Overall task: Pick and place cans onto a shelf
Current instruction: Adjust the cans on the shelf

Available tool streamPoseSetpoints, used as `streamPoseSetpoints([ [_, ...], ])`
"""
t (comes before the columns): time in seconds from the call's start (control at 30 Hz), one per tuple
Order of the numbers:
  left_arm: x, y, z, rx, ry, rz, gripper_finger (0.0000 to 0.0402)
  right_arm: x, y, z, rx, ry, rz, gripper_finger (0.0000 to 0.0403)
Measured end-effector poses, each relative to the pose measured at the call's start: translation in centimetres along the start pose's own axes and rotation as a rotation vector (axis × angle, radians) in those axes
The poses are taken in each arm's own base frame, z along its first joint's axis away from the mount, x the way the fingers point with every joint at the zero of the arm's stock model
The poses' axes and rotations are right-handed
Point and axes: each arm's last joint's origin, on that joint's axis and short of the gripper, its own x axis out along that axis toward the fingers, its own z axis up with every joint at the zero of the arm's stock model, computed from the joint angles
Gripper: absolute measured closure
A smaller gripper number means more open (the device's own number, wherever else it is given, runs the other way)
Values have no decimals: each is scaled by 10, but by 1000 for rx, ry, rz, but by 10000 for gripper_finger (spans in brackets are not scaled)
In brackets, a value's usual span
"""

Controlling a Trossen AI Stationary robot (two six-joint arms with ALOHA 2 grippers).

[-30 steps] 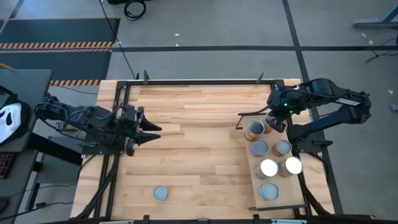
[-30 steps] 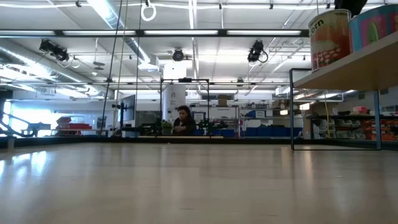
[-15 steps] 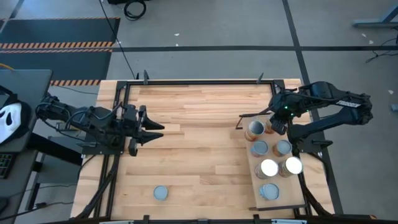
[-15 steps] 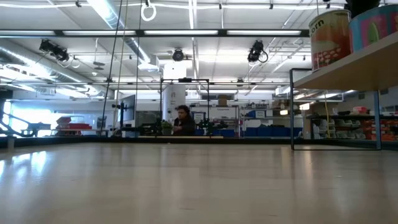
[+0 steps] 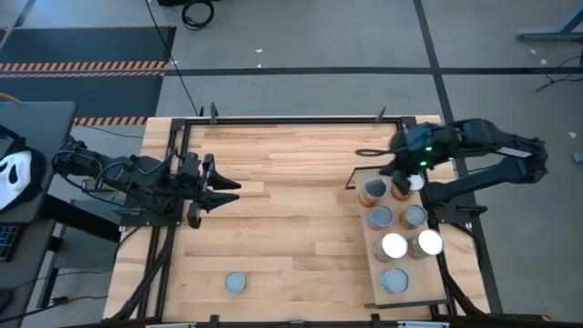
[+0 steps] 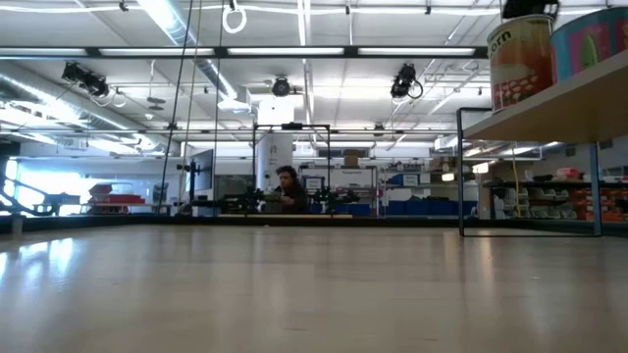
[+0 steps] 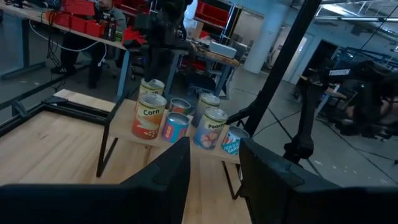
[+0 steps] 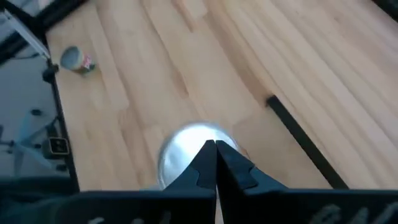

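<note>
The shelf (image 5: 405,260) is a pale board raised on black legs at the table's right side. Several cans (image 5: 380,217) stand on it, and in the left wrist view they show as labelled tins (image 7: 180,121). One more can (image 5: 235,282) stands alone on the table near its front edge, left of centre. My right gripper (image 5: 390,171) is shut and slants down over the far end of the shelf, its tips (image 8: 216,152) above a can's silver top (image 8: 186,152). My left gripper (image 5: 223,191) waits open at the table's left side, pointing level toward the shelf. My right gripper has its shut fingertips over the round top (image 8: 180,155) of a can at the shelf's far end, slanting down from the table's right. I cannot tell whether they touch it.
The shelf's black frame bar (image 8: 298,140) runs beside the far cans. Black metal rails (image 5: 273,118) run along the table's far and left edges. Bare slatted wood (image 5: 291,219) lies between the two arms. Beyond the table a person (image 6: 287,188) shows far off in the room.
My right gripper has moved a little toward the table's middle and tipped up to a flatter slant. This has uncovered the far right can on the shelf. The cans have stayed in place.
</note>
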Motion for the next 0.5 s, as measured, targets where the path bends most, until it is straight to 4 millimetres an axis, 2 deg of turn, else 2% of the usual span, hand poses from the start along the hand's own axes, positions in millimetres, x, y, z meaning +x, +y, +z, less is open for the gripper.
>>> streamPoseSetpoints([
  [0.2, 0, 0, 0, -4, -1, 0, 258, 37, 8, 8, -99, 225, -44, 400],
  [0.33, 0, 0, 0, -4, -1, -1, 257, 42, 9, 9, -119, 263, -35, 400],
  [0.5, 0, 0, 0, -4, -1, -1, 257, 32, 1, 1, -87, 277, -140, 400],
])
